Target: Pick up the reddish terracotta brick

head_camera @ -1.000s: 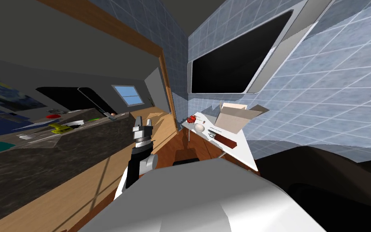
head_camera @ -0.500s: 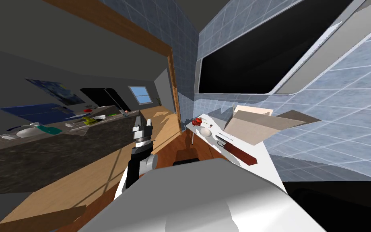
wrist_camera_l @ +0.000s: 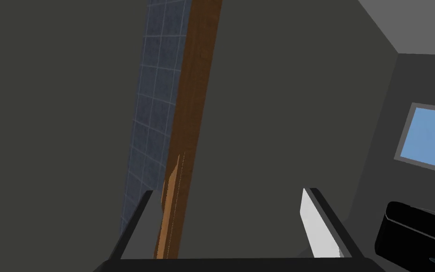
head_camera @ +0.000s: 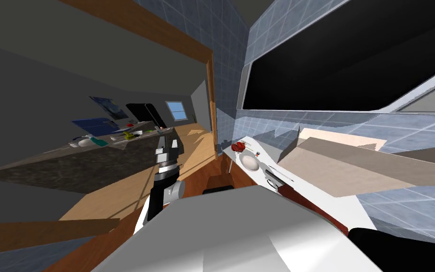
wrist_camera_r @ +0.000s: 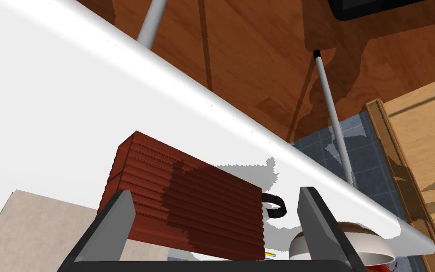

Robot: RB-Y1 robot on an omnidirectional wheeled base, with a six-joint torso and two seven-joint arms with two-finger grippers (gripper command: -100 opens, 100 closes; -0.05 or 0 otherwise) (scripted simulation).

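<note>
Charcoal speckled counter ran along the far left. Beside it the left gripper was raised, its light grey fingers wide apart and empty. Further right stood a white flat surface on thin grey legs. It carried a pale round bowl, then the reddish-brown ribbed brick, then a beige cardboard box with open flaps.

The right gripper hung just off the brick with its fingers spread wide. The brick lay in line with the gap but not yet between them. The step in hand looked like the approach. Next the gripper would need to advance until the fingers straddled the brick's narrower sides, then close firmly, since it is probably heavy.

Head view cut off the brick's nearer end. A small black curved thing just beyond the brick was hard to identify, and the red object by the bowl was too small to name.
</note>
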